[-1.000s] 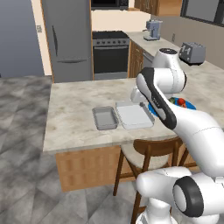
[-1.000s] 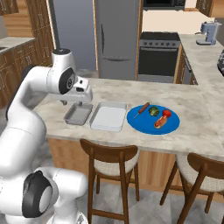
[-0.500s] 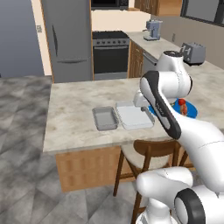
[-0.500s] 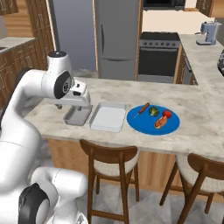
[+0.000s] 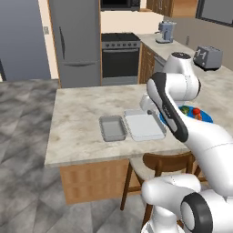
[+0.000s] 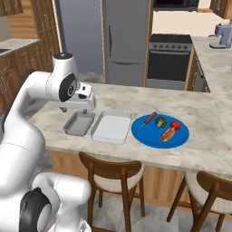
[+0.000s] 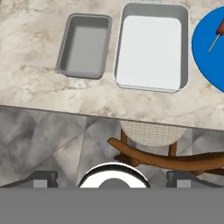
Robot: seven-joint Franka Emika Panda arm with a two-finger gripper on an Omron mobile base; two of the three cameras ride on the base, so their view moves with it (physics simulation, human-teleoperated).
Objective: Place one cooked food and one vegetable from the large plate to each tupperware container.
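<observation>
On the counter lie a small deep grey container [image 7: 84,45] and, right beside it, a wider shallow whitish container [image 7: 151,46]; both hold nothing. The blue plate [image 6: 159,133] lies to the right of them. It carries a hot dog [image 6: 167,134], a sausage on a thin stick, a red tomato [image 6: 175,125] and a dark green piece [image 6: 160,121]. My gripper [image 7: 111,178] hangs open, high above the counter's front edge on the containers' side, holding nothing. The arm hides part of the plate [image 5: 202,117] in the left base view.
A wooden stool [image 7: 153,148] stands right below the counter's front edge, and another stool [image 6: 208,190] stands further right. A stove [image 6: 170,61] and fridge [image 6: 124,41] stand behind the counter. A toaster [image 5: 208,57] sits on the side counter.
The hand has sunk slightly over the grey container's side and the arm's elbow has shifted a little. The food and containers lie as before.
</observation>
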